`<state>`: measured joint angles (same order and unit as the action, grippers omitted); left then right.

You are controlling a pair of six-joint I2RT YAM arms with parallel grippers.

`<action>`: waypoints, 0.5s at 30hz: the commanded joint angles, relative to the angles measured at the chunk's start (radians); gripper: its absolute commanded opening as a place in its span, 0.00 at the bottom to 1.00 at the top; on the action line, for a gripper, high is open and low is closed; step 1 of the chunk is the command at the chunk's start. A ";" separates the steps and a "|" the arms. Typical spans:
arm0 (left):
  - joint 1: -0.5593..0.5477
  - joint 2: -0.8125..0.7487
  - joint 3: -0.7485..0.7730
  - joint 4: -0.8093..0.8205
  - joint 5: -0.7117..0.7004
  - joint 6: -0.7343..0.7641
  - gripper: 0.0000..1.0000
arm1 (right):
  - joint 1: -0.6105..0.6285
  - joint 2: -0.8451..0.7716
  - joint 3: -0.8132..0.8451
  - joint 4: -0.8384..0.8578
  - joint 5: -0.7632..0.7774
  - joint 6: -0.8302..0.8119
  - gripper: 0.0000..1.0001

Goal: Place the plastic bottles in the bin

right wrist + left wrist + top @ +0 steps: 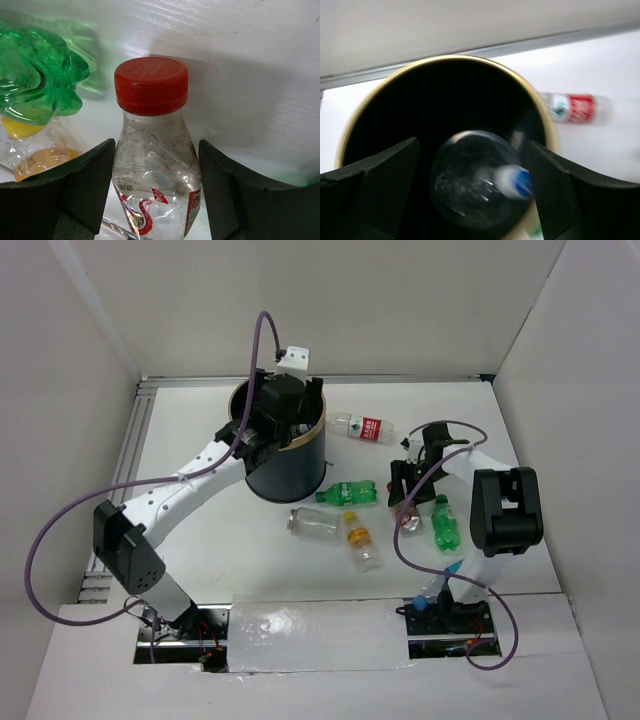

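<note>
My left gripper [268, 430] hangs open over the mouth of the dark bin [290, 475] with the gold-tan rim [445, 59]. In the left wrist view a clear bottle [465, 180] with a blue-and-white cap shows blurred inside the bin, between and below the open fingers of my left gripper [475, 190]. My right gripper [405, 502] has its fingers against both sides of a clear bottle with a red cap [152, 85], low over the table; that bottle also shows in the top view [408, 523].
On the table lie a red-and-white labelled bottle [362, 427] right of the bin, a green bottle [347, 493], a clear bottle [312, 522], a yellow-capped bottle [362, 542] and another green bottle [445, 525] beside my right gripper. White walls enclose the table.
</note>
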<state>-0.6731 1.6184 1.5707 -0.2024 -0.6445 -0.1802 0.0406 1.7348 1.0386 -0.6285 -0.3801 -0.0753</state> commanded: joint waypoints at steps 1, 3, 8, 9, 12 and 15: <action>-0.173 -0.126 0.057 -0.100 -0.063 -0.047 1.00 | 0.015 0.037 0.003 -0.020 0.084 -0.014 0.32; -0.247 -0.167 0.026 -0.257 -0.073 -0.281 0.98 | 0.015 0.028 0.024 -0.031 0.084 -0.041 0.13; -0.316 -0.311 -0.227 -0.523 0.109 -0.963 0.89 | -0.030 -0.069 0.182 -0.129 -0.055 -0.168 0.00; -0.316 -0.337 -0.282 -0.523 0.138 -1.133 0.89 | -0.030 -0.084 0.227 -0.148 -0.090 -0.226 0.00; -0.326 -0.409 -0.493 -0.477 0.205 -1.353 0.94 | -0.042 -0.136 0.412 -0.180 -0.227 -0.335 0.00; -0.303 -0.471 -0.650 -0.389 0.226 -1.531 0.99 | -0.009 -0.156 0.581 -0.148 -0.351 -0.385 0.00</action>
<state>-0.9916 1.1927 1.0031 -0.6258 -0.4728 -1.3819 0.0021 1.6764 1.4849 -0.7689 -0.5556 -0.3416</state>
